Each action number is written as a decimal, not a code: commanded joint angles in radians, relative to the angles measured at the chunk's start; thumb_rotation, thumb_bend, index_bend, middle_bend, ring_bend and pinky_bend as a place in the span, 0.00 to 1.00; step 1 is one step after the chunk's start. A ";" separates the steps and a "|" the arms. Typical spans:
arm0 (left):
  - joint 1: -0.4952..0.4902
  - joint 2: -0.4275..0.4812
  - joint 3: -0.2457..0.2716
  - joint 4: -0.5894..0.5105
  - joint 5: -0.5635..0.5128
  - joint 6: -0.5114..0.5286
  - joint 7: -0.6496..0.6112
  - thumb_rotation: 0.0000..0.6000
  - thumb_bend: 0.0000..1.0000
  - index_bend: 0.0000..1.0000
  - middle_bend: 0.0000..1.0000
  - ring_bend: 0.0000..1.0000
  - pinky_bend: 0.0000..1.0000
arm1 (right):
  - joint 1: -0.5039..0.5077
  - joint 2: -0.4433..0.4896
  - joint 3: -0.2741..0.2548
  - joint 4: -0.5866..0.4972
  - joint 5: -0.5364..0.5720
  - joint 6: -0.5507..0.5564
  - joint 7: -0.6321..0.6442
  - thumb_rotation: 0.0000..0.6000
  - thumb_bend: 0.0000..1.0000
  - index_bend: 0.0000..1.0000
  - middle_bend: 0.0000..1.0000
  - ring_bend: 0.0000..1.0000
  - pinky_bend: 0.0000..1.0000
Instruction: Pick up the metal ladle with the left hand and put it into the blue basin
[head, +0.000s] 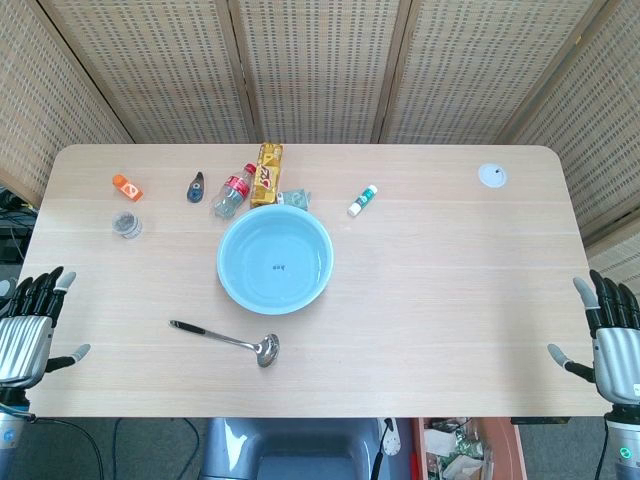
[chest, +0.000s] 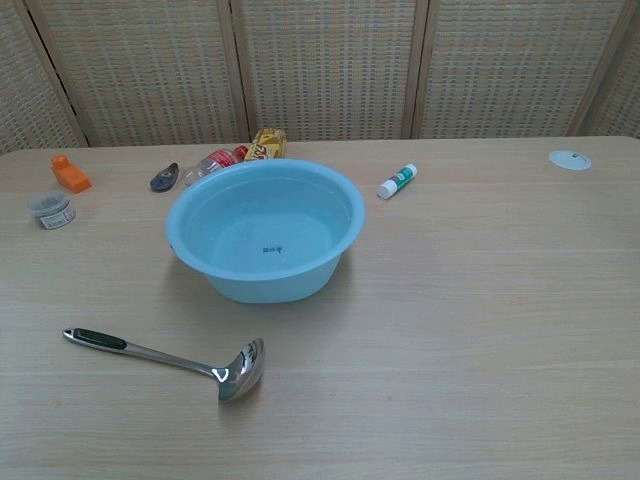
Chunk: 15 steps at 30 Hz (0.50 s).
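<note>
The metal ladle (head: 228, 340) lies flat on the table in front of the blue basin (head: 275, 259), its dark-gripped handle pointing left and its bowl to the right. In the chest view the ladle (chest: 168, 355) sits just ahead of the basin (chest: 266, 228). My left hand (head: 32, 327) hangs off the table's left edge, fingers spread, holding nothing, well left of the ladle's handle. My right hand (head: 610, 335) is at the right edge, also spread and empty. Neither hand appears in the chest view.
Behind the basin lie a plastic bottle (head: 233, 190), a yellow packet (head: 266, 173), a dark small object (head: 195, 187), an orange item (head: 127, 187) and a small grey jar (head: 127, 225). A white tube (head: 362, 200) and a white disc (head: 491, 176) are to the right.
</note>
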 joint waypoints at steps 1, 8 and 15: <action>0.002 0.000 -0.001 -0.001 0.000 -0.001 0.005 1.00 0.09 0.00 0.00 0.00 0.00 | -0.001 0.003 -0.002 -0.002 -0.003 -0.001 0.006 1.00 0.00 0.00 0.00 0.00 0.00; 0.000 -0.003 -0.008 -0.005 -0.015 -0.017 0.021 1.00 0.09 0.00 0.00 0.00 0.00 | -0.002 0.007 -0.002 -0.003 -0.003 -0.003 0.015 1.00 0.00 0.00 0.00 0.00 0.00; -0.037 -0.023 -0.010 0.041 -0.005 -0.086 0.004 1.00 0.09 0.00 0.23 0.13 0.08 | -0.001 0.009 -0.003 -0.009 -0.004 -0.008 0.023 1.00 0.00 0.00 0.00 0.00 0.00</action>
